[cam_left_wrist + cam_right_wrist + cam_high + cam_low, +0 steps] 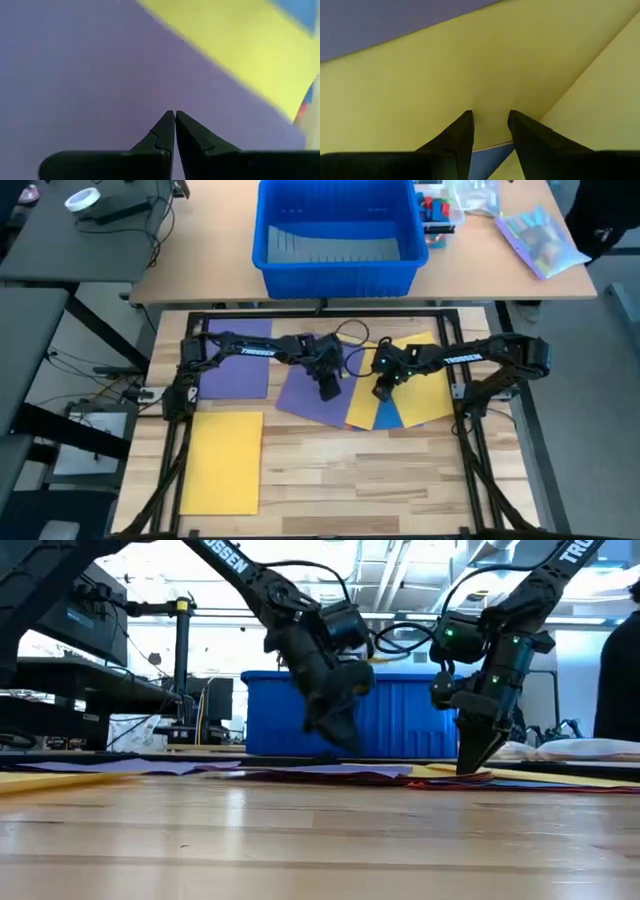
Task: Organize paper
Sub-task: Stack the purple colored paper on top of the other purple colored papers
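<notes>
Several coloured sheets of paper lie flat on the wooden table. One purple sheet [238, 360] is at the far left and a tilted purple sheet [305, 400] lies in the middle. Beside that are a yellow sheet [362, 405], a blue sheet [388, 418] and another yellow sheet [432, 385]. A separate yellow sheet [225, 460] lies near the front left. My left gripper [328, 390] is shut and points down over the tilted purple sheet [100, 75]. My right gripper [381, 392] is open, its tips down at the overlapping yellow sheets [485, 65]. My left gripper points its shut tips [175, 114] down at the middle purple sheet; I cannot tell whether they touch it. My right gripper comes from above, slanting, and its two parted fingertips [465, 120] stand on the yellow sheet close to its edge [492, 145]. Blue paper shows below that edge. The sheet lies flat on the pile.
A big blue bin [335, 230] stands on the desk beyond the table's far edge, with a clear bag [540, 235] of colourful things to its right. The bare wooden table [360, 480] stretches along the near side.
</notes>
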Robot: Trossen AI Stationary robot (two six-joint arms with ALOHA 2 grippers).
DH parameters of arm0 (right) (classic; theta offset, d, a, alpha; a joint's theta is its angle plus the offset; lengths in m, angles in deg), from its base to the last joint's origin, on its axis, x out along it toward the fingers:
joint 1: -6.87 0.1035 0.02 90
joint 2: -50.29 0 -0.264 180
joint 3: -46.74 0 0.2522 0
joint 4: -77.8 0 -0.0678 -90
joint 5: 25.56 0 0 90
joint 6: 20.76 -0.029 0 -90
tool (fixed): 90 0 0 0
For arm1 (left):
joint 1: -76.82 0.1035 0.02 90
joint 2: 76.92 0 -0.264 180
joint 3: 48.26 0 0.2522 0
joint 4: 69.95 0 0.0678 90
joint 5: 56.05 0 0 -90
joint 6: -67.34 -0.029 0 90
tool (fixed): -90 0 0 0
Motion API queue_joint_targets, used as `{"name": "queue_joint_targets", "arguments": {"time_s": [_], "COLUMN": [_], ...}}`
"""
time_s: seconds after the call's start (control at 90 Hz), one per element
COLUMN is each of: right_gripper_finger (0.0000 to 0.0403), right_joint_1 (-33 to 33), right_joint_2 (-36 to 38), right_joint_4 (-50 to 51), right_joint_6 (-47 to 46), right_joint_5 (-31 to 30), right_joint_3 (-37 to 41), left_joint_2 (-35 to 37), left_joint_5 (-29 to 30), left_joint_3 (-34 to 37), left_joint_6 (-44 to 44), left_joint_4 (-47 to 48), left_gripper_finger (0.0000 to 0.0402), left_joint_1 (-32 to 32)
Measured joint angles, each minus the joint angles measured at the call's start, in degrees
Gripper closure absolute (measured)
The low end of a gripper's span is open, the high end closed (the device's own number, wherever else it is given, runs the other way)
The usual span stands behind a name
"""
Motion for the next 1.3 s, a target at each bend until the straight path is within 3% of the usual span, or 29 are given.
{"name": "queue_joint_targets", "arguments": {"time_s": [0.4, 0.589, 0.967, 1.1, 1.3], "right_gripper_finger": [0.028, 0.028, 0.028, 0.028, 0.028], "right_joint_1": [-0.02, -0.03, -0.04, -0.04, -0.04], "right_joint_2": [0.0, 0.0, -0.02, -0.02, -0.02], "right_joint_4": [-0.25, -0.3, 0.36, 0.34, 0.21], "right_joint_6": [0.0, 0.02, 0.15, 0.15, -0.02], "right_joint_5": [0.0, -0.01, -0.02, -0.02, -0.02], "right_joint_3": [0.0, 0.02, -0.11, -0.11, -0.11], "left_joint_2": [-0.24, -4.26, -1.77, -1.44, -0.1], "left_joint_5": [-0.87, -0.11, 25.24, 27.48, 27.15], "left_joint_3": [0.09, 0.02, -0.79, -0.68, -0.55], "left_joint_6": [-1.73, -0.07, 0.35, 4.25, 2.5], "left_joint_4": [-0.94, -0.61, 18.2, 23.93, 23.94], "left_gripper_finger": [0.0402, 0.0402, 0.0402, 0.0402, 0.0402], "left_joint_1": [-0.06, -0.42, 1.22, 2.76, 2.92]}}
